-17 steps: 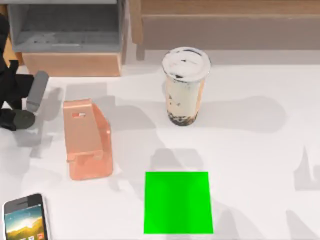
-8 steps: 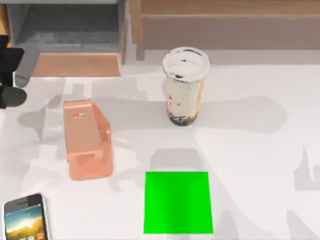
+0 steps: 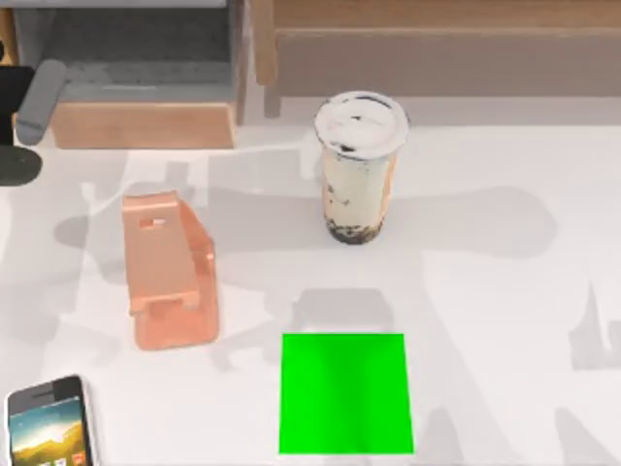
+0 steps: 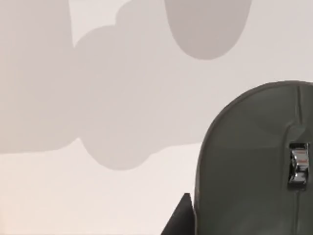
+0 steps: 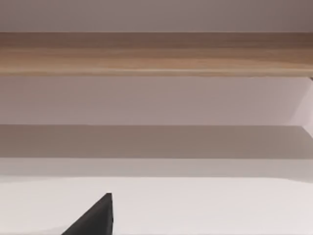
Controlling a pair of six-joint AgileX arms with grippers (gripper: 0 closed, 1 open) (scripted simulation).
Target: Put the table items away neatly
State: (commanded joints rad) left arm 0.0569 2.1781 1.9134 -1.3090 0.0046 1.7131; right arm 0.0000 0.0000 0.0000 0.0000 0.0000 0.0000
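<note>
Three table items in sight. At the far left edge of the top view, close by the back of the broad white table [image 3: 505, 291], left hand [image 3: 21, 131] closed on the dark grey oval computer mouse [image 4: 244, 161], held clear above the tabletop; in the left wrist view, seen close up with its chrome scroll wheel, next to one black fingertip [image 4: 183, 220], grey shadows on the white surface below. Behind that hand, an open grey drawer-like box with a wooden front [image 3: 136, 58].

In the near left corner, lying flat with the screen up, the silver-edged smartphone with colourful screen [image 3: 49, 427]. Just right of it and farther back, the salmon-pink stand [image 3: 170, 272], apart from the phone.

Near the middle front, flat on the table, the bright green square [image 3: 344, 393]. Behind it, well apart, standing upright, the tall clear milk-tea cup with white lid [image 3: 359, 165], dark pearls at its bottom. Behind the cup, a long wooden shelf [image 3: 437, 39].

Right hand [image 5: 93, 218] facing the wooden shelf above the white table; how far open, cannot tell.
</note>
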